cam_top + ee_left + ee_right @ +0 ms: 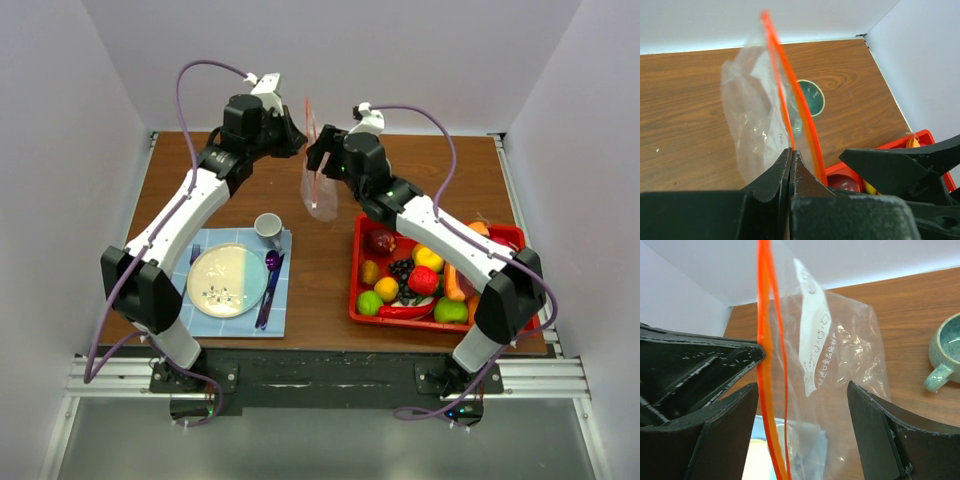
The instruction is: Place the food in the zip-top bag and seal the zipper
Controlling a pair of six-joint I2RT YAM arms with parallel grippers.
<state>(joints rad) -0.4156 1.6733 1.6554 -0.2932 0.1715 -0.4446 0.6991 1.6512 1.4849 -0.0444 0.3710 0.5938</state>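
Left pincer (790, 152) was clamped tight on the edge of the zip-top bag (318, 185), just below the zipper (800, 100), holding it in the air above the tabletop (320, 260). Right pincer (804, 390) stood wide, with the bag hanging between its fingers. The orange strip ran close by one finger (740, 405), the other finger (875, 425) was clear of the plastic, and nothing was gripped. The bag looked empty, and its two strip lips looked slightly parted.

Step in hand, likely: the right pincer takes a second hold at the mouth so it can be pulled open. Best to close on one lip only, as catching both would pinch the mouth shut. It should bite near the strip, not the thin crinkly film, which would probably slip. The left hold should stay firm with the bag hanging straight.

The food (424, 280) sat in a red tray (515, 235), well back from the right pincer beside that arm's forearm, none of it bagged. A cup (267, 227), plate (227, 280) and purple spoon (270, 285) on a blue mat (200, 245) lay well back from the left pincer, out of the way. The main obstruction was the other pincer, close across the bag, so there was a risk of the fingers colliding.
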